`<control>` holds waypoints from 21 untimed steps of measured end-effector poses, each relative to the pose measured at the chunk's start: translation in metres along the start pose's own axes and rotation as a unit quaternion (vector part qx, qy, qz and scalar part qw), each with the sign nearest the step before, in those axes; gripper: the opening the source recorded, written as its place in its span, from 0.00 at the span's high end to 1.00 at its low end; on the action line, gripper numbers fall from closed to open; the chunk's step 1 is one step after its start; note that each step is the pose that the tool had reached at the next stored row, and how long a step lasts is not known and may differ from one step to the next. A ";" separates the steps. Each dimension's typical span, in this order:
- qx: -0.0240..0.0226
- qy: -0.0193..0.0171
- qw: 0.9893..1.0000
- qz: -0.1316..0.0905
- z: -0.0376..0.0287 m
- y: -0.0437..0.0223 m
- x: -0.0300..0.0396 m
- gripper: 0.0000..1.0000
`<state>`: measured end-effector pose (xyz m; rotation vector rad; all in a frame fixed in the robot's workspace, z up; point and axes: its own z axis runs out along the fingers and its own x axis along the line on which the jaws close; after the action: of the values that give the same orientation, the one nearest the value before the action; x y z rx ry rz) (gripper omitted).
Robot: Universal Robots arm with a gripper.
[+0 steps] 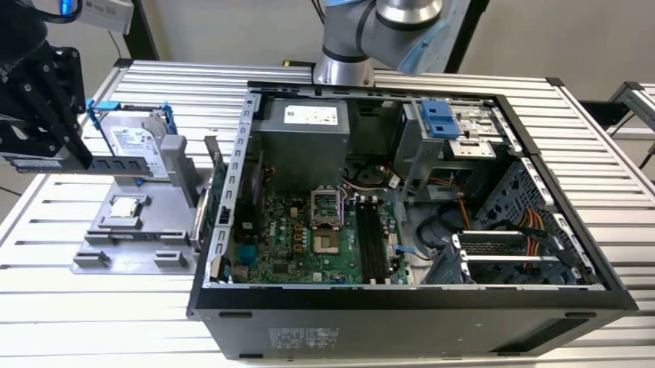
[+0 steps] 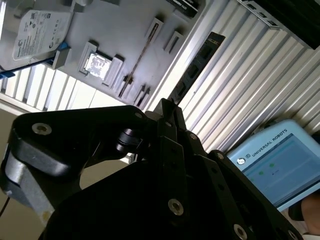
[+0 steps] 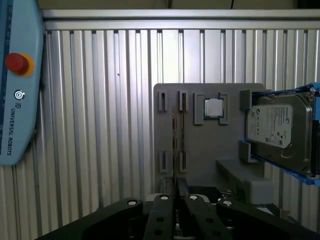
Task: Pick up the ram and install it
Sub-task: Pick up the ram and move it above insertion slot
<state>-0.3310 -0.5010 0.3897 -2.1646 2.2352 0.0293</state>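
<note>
The gripper [image 1: 78, 158], we see, is clamped on the middle of the ram [image 1: 113, 164], near the grey holder [image 1: 133, 226] on the surface [image 1: 103, 307], its long axis pointing toward the open case [image 1: 409, 300], whose black slots [image 1: 370, 238] lie well apart toward the exterior view's right.

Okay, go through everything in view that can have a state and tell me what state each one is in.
ram: gripped by the pincer, held clear of the grey holder.
pincer: shut on the ram.
hard drive: in its blue frame, resting on the holder.
square chip: seated in its recess on the holder.
computer case: on its side, panel off, inside exposed.
memory slots: appear empty.
</note>
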 end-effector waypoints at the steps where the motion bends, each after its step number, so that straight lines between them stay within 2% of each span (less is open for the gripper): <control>1: 0.000 0.000 1.000 0.000 0.0000 -0.0010 0.0000 1.00; 9: 0.000 0.000 1.000 0.000 -0.0032 -0.0054 -0.0003 1.00; 21: 0.000 0.000 1.000 0.000 -0.0033 -0.0183 -0.0007 1.00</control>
<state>-0.3127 -0.5010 0.3931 -2.1650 2.2356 0.0303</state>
